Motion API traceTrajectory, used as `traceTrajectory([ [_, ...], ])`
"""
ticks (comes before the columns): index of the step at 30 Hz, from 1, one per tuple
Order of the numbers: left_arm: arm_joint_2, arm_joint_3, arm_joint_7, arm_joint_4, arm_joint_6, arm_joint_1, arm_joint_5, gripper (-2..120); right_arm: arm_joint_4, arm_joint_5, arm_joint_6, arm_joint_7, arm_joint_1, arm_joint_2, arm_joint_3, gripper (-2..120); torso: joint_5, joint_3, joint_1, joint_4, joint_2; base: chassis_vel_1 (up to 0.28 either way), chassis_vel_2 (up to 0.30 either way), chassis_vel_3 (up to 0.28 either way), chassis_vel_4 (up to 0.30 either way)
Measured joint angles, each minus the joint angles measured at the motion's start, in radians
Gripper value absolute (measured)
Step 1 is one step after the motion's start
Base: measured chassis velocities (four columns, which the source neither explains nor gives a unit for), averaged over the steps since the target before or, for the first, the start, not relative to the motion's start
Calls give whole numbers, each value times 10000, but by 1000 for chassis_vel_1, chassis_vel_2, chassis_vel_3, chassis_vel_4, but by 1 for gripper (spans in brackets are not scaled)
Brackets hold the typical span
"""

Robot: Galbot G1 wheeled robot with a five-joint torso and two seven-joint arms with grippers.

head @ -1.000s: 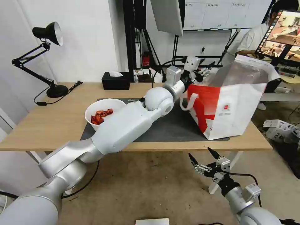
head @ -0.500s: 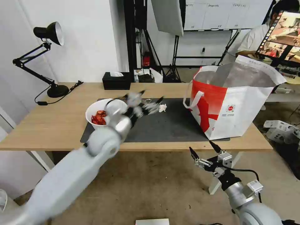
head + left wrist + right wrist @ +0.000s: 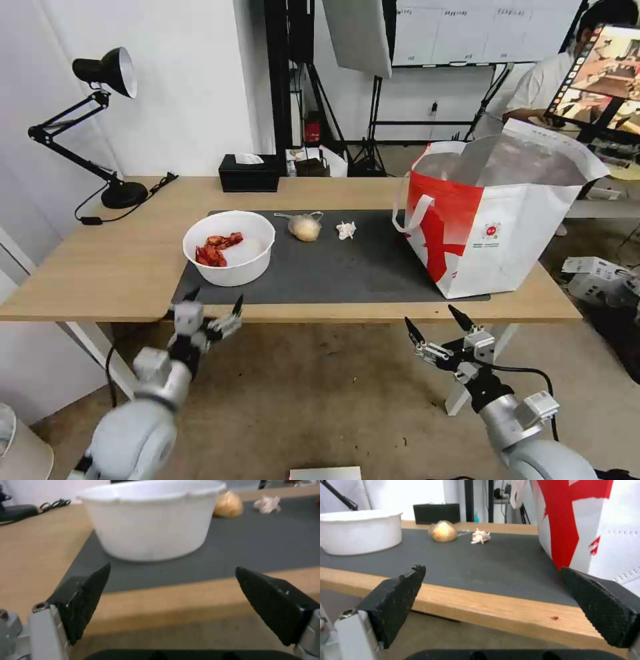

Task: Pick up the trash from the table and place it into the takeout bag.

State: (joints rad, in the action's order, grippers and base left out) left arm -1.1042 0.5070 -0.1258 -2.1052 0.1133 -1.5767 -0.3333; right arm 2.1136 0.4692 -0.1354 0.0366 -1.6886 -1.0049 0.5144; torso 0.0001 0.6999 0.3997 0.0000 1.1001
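Now | left pincer [image 3: 212, 312] apart, empty, below tabletop [image 3: 127, 267] edge; right pincer [image 3: 437, 323] apart, empty, low | white round bowl of red shellfish scraps [image 3: 229, 247], knotted clear bag [image 3: 305, 227], crumpled tissue [image 3: 346, 230] on mat; white-red takeout bag [image 3: 493, 220] open | risk: lifting the bowl tilted may spill scraps

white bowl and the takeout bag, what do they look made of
The white bowl looks like thin matte plastic or foam: plain opaque wall, slightly wavy rim. The takeout bag looks like soft fabric-like sheet, possibly non-woven, creased, with shiny silver foil lining inside.
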Motion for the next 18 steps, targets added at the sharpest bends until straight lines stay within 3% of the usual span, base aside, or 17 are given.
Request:
traceTrajectory([
  [7,-479,-76,-30,222,-87,-275,402,100,-221,-184,34,-5,-32,-135,-32,100,-2,1,1,-1,0,0,0,0,0],
  [18,-596,-157,-27,309,-143,-206,381,100,-362,-225,42,5,-33,-236,-75,100,-1,1,3,-1,-1,0,0,0,0],
])
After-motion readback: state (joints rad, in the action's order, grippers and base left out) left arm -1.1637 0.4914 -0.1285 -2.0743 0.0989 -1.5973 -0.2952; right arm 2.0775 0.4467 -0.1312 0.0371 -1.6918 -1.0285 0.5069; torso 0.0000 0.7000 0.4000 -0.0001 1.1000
